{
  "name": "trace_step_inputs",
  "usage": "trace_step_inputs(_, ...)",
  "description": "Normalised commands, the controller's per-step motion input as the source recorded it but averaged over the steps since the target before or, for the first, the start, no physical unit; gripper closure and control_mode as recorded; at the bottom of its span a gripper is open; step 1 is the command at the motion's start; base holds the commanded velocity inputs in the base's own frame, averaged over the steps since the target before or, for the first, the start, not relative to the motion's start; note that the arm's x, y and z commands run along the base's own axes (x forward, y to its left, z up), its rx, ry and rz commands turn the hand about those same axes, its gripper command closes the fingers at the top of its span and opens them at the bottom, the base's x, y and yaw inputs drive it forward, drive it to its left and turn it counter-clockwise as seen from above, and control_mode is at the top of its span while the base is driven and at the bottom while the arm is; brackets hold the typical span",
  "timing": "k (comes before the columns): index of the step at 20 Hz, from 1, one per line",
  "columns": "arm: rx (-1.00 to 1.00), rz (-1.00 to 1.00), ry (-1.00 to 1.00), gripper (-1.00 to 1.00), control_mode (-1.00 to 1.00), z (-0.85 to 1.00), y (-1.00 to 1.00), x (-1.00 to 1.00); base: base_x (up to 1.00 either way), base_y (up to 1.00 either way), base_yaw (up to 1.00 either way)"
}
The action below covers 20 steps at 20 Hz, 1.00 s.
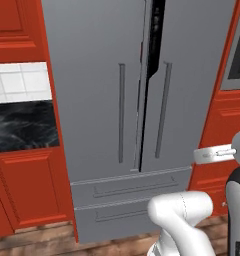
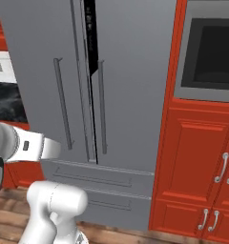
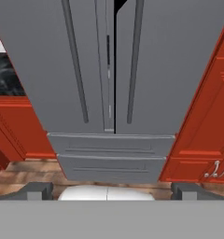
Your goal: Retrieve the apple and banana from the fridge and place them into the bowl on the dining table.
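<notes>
Fridge: tall plain grey French-door fridge point(image 1: 99, 90), grey bar handles point(image 1: 121, 114)
Cabinets: glossy red panelled cabinets point(image 2: 197, 162)
Counter: black white-veined marble counter point(image 1: 22, 125)
Floor: brown wood-plank floor point(image 3: 30, 175)

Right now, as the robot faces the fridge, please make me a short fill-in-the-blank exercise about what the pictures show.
1. The fridge has two long vertical ____ at its middle.
2. Between its two doors, a dark gap shows that one door stands slightly ____.
3. Below the doors there are two ____.
4. The cabinets beside the fridge are ____ in colour.

Missing words: handles; open; drawers; red
</notes>
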Motion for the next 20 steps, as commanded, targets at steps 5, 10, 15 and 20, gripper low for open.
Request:
trace_step_inputs(5, 0.0, 0.0, 0.0, -1.0, 1.0, 0.0, 0.0, 0.0, -0.45, 0.0, 0.0)
trace_step_inputs(10, 0.0, 0.0, 0.0, -1.0, 1.0, 0.0, 0.0, 0.0, -0.43, 0.0, 0.0)
trace_step_inputs(15, 0.0, 0.0, 0.0, -1.0, 1.0, 0.0, 0.0, 0.0, -0.33, 0.14, 0.0)
trace_step_inputs(20, 0.0, 0.0, 0.0, -1.0, 1.0, 0.0, 0.0, 0.0, -0.12, 0.35, 0.0)
